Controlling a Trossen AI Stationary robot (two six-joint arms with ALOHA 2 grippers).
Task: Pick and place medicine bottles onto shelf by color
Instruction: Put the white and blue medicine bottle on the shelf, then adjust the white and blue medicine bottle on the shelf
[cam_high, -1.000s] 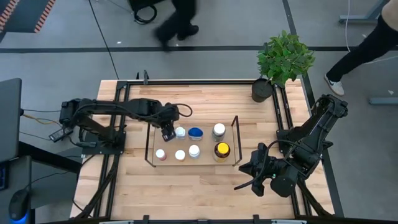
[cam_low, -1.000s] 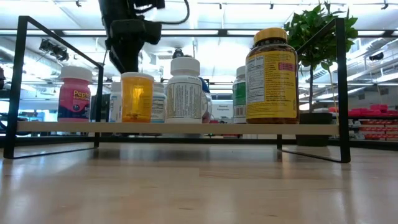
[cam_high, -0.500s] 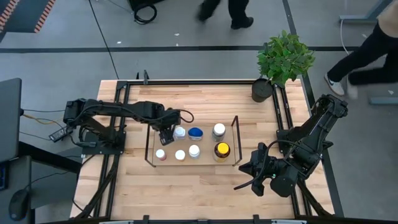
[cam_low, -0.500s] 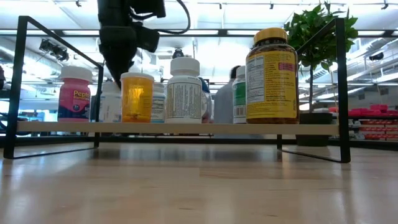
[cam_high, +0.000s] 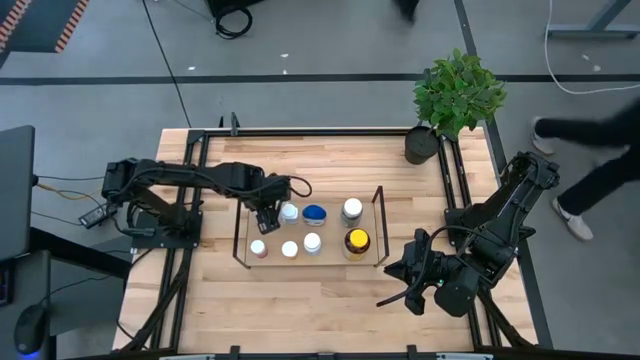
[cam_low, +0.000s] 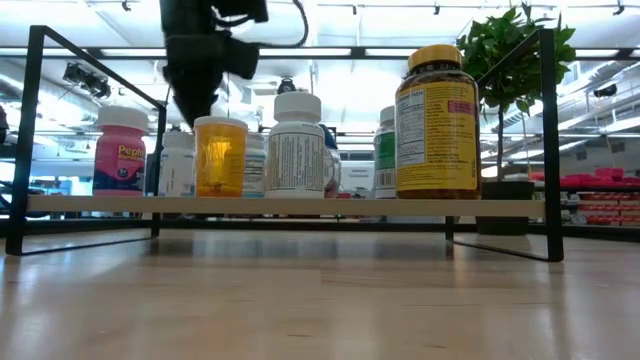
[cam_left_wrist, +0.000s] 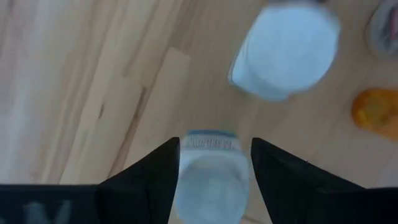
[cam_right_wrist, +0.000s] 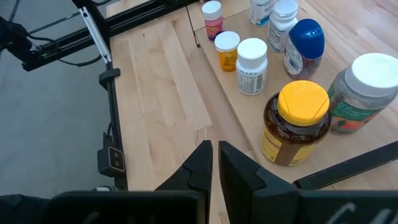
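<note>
High view: left gripper (cam_high: 267, 217) sits at the shelf's (cam_high: 240, 250) 10 o'clock corner — fingers straddling a white-capped bottle (cam_left_wrist: 211, 186), grip unclear. Right gripper (cam_right_wrist: 214, 163) clenched, empty.

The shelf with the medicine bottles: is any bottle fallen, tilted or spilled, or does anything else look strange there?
Nothing stands out. On the shelf every bottle in view stands upright with its cap on, including the amber bottle and the orange vial. The left gripper has its fingers either side of a white-capped bottle that is also upright.
</note>
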